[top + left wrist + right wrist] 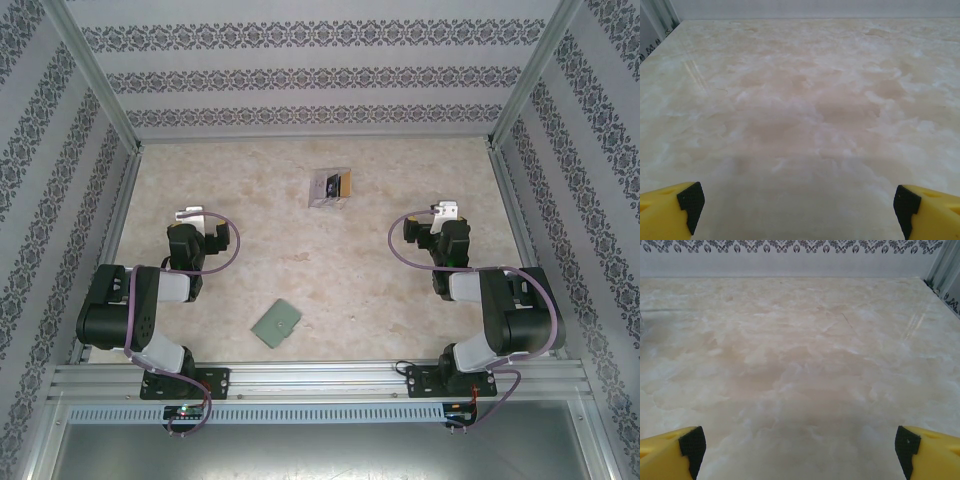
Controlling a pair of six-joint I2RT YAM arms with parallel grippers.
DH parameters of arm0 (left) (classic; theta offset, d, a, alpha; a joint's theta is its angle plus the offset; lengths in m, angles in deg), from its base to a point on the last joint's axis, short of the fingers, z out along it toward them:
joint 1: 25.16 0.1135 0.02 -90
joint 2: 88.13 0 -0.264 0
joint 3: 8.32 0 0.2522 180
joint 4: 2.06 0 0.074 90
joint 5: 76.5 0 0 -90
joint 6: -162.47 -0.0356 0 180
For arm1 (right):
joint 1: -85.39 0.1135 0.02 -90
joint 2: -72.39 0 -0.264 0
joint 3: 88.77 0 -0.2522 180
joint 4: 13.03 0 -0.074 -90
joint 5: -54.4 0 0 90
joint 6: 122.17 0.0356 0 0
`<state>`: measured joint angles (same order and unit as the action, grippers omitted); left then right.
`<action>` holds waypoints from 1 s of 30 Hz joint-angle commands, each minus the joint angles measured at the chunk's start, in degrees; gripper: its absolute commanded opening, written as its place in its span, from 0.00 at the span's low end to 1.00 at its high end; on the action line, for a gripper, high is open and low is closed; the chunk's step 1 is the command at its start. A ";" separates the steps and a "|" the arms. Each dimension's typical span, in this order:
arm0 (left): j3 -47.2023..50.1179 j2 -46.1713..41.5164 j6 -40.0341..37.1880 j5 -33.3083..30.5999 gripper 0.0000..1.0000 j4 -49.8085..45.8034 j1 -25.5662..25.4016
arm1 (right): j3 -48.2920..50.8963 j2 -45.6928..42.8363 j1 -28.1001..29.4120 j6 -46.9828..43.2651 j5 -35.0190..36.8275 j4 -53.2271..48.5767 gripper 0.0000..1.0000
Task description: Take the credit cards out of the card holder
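The card holder [277,322] is a small grey-green wallet lying folded shut on the table near the front edge, between the two arm bases. No credit cards are visible; the shut wallet hides whatever is inside it. My left gripper [190,215] hovers at the left, well behind and to the left of the wallet. In its wrist view the left gripper [797,205] is open, yellow fingers [670,210] wide apart over bare table. My right gripper [445,211] sits at the right, far from the wallet. Its wrist view likewise has the right gripper [797,445] open with nothing in it.
A clear plastic tray [330,186] with black and orange contents stands at the middle back of the marbled table [300,260]. Patterned walls and metal frame posts close in the left, right and back sides.
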<state>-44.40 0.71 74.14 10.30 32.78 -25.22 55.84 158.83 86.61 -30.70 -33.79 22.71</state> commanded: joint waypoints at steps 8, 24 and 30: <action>-2.55 -1.56 0.05 -1.79 0.99 -4.70 -0.45 | -0.46 -6.09 -0.51 -0.20 -1.28 -3.39 0.98; -31.56 -14.81 21.46 5.99 0.99 -66.51 -0.93 | -23.94 -23.21 5.72 21.38 5.44 -61.73 0.98; -32.26 -18.76 19.78 7.54 0.99 -70.02 -1.07 | -35.47 -17.56 14.31 17.90 -2.62 -76.04 0.98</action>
<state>-75.37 -16.52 92.66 16.29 -30.21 -25.87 23.82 139.13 95.92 -12.45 -32.02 -39.41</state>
